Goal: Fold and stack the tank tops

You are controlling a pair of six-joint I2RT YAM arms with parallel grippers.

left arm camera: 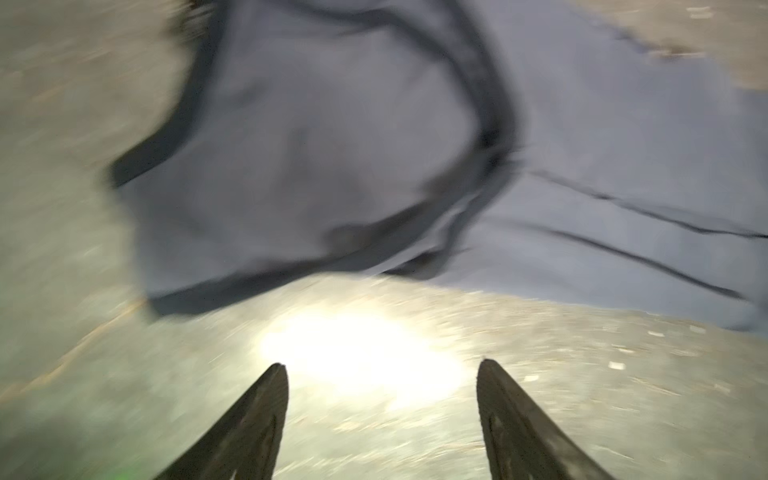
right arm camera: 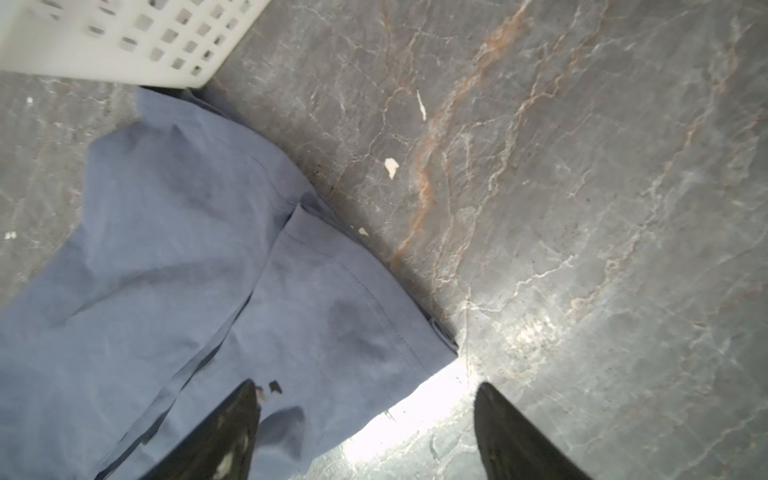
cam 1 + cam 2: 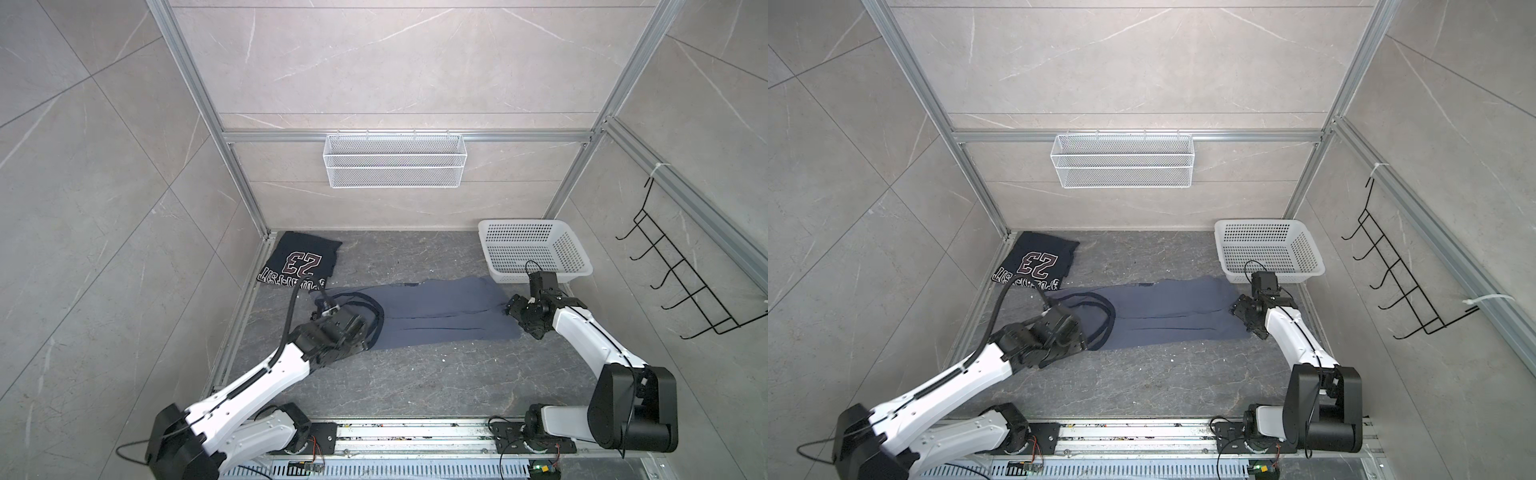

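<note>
The navy tank top (image 3: 301,262) lies folded beyond the left claw (image 1: 381,365); the slate-blue tank top (image 3: 440,311), narrowed lengthwise, stretches between the claws; left claw and right claw (image 2: 365,384) both gape wide, empty; cross-folding and stacking apparently remain.

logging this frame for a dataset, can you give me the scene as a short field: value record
navy tank top: folded, far left corner, "23" print up
slate-blue tank top: lying flat mid-table, straps toward left arm, hem toward right arm
left gripper: open, empty, over bare table just short of the straps
right gripper: open, empty, one finger over the hem corner
white basket: far right, beside the hem
</note>
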